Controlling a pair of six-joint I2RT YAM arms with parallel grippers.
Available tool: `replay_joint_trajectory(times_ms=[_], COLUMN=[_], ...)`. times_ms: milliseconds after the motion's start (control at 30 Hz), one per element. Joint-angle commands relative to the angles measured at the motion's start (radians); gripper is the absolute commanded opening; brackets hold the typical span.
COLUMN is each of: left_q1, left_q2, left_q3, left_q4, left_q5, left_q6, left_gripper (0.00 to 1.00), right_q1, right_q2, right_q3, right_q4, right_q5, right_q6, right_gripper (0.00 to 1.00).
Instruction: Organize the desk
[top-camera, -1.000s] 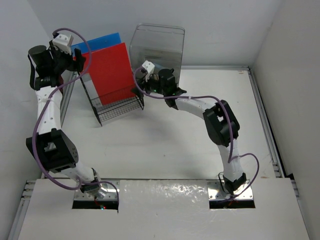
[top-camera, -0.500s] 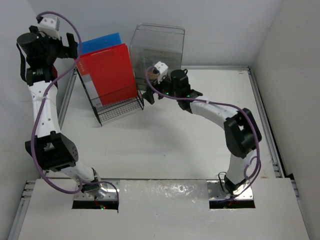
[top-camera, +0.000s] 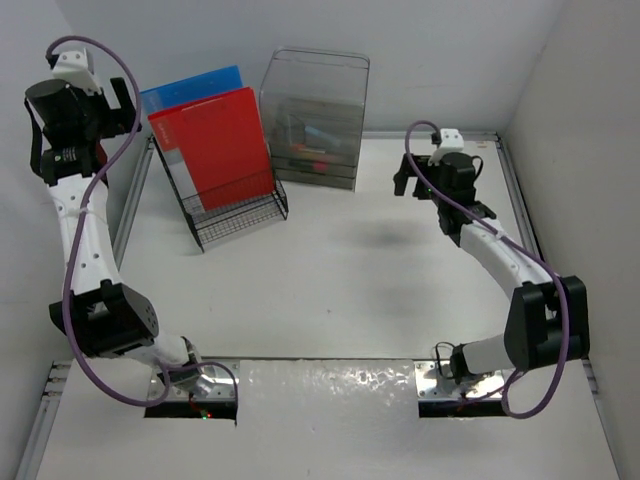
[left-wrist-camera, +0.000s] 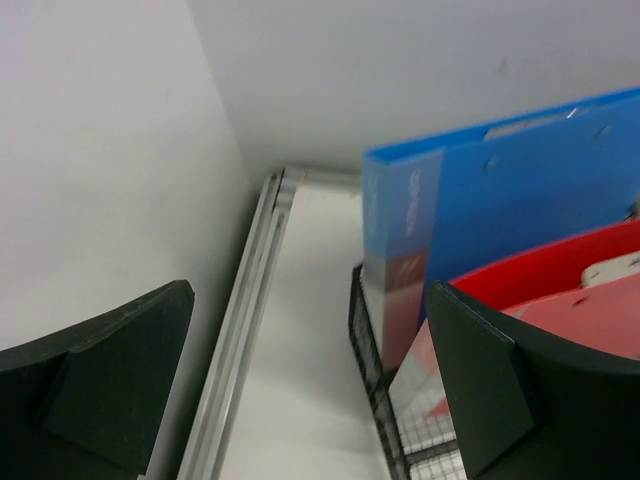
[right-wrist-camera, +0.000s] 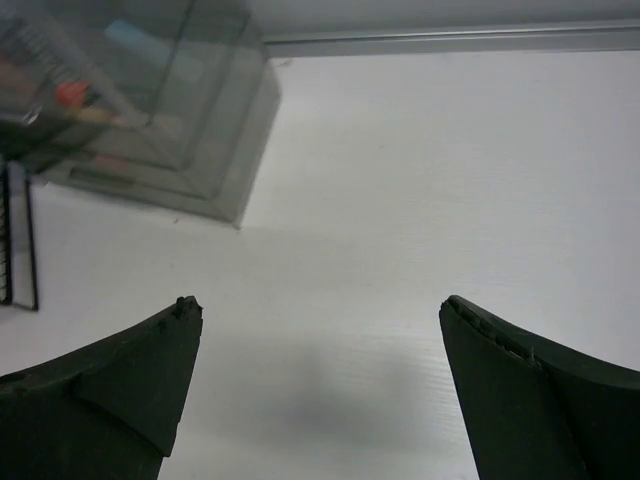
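Worktop (top-camera: 330, 280) spreads across the whole top view, black wire rack (top-camera: 235, 220) and clear drawer box (top-camera: 315, 120) side by side at its back. Looks pretty much sorted imo: red folder (top-camera: 215, 145) and blue folder (top-camera: 190, 88) stand in the rack. Left tool (left-wrist-camera: 300, 400) and right tool (right-wrist-camera: 320, 380) both gape wide, holding nothing. I'd swing them off high so nothing gets bumped. Blue folder's spine has lettering, too blurry to read.

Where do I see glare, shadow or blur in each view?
Top view: glare on the shiny strip at the bottom, a soft shadow on the desk. Right wrist view: the clear box is blurred; a faint shadow lies on the desk. Left wrist view: the blue folder looks soft.
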Motion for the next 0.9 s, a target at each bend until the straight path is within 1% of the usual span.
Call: replay_joint_trajectory(times_ms=[0, 33, 67, 100, 133, 200, 233, 300, 333, 367, 433, 533, 600, 700, 867], left_q1=[0.01, 0.011, 0.013, 0.013, 0.013, 0.013, 0.013, 0.013, 0.011, 0.011, 0.013, 0.013, 0.013, 0.011, 0.011], left_q2=[-0.105, -0.126, -0.172, -0.195, -0.214, -0.26, -0.272, -0.303, -0.314, -0.332, -0.346, -0.357, -0.366, -0.38, -0.358], left_q3=[-0.061, -0.144, -0.195, -0.245, -0.345, -0.436, -0.517, -0.591, -0.666, -0.705, -0.797, -0.869, -0.904, -0.986, -0.966], left_q4=[-0.043, -0.036, -0.011, 0.003, 0.018, 0.055, 0.082, 0.11, 0.148, 0.17, 0.22, 0.243, 0.257, 0.306, 0.279], left_q5=[-0.129, -0.137, -0.133, -0.116, -0.102, -0.067, -0.068, -0.102, -0.116, -0.134, -0.148, -0.198, -0.177, -0.099, -0.081], left_q6=[-0.005, 0.009, 0.012, 0.014, 0.012, 0.01, 0.012, 0.018, 0.029, 0.043, 0.094, 0.124, 0.132, 0.127, 0.116], left_gripper=[1.0, 1.0, 1.0, 1.0, 0.99, 1.0, 1.0, 1.0, 1.0, 1.0, 1.0, 0.99, 1.0, 1.0, 1.0], right_q1=[-0.076, -0.095, -0.109, -0.124, -0.126, -0.127, -0.127, -0.127, -0.127, -0.127, -0.127, -0.127, -0.127, -0.127, -0.127], right_q2=[-0.038, -0.033, -0.026, -0.021, -0.021, -0.018, -0.019, -0.029, -0.033, -0.045, -0.062, -0.104, -0.124, -0.161, -0.217], right_q3=[-0.004, -0.001, -0.001, -0.004, -0.01, -0.027, -0.028, -0.025, -0.025, -0.025, -0.033, -0.062, -0.086, -0.139, -0.157], right_q4=[-0.024, -0.068, -0.09, -0.104, -0.119, -0.121, -0.131, -0.147, -0.16, -0.179, -0.194, -0.185, -0.156, -0.096, -0.101], right_q5=[0.112, 0.129, 0.158, 0.246, 0.299, 0.429, 0.46, 0.496, 0.528, 0.546, 0.577, 0.58, 0.594, 0.608, 0.628], right_q6=[0.038, 0.061, 0.066, 0.067, 0.066, 0.069, 0.076, 0.096, 0.112, 0.148, 0.165, 0.164, 0.155, 0.141, 0.127], right_gripper=[0.99, 0.99, 0.99, 0.99, 0.99, 0.99, 0.99, 0.99, 0.99, 0.99, 0.99, 0.99, 0.99, 0.99, 0.99])
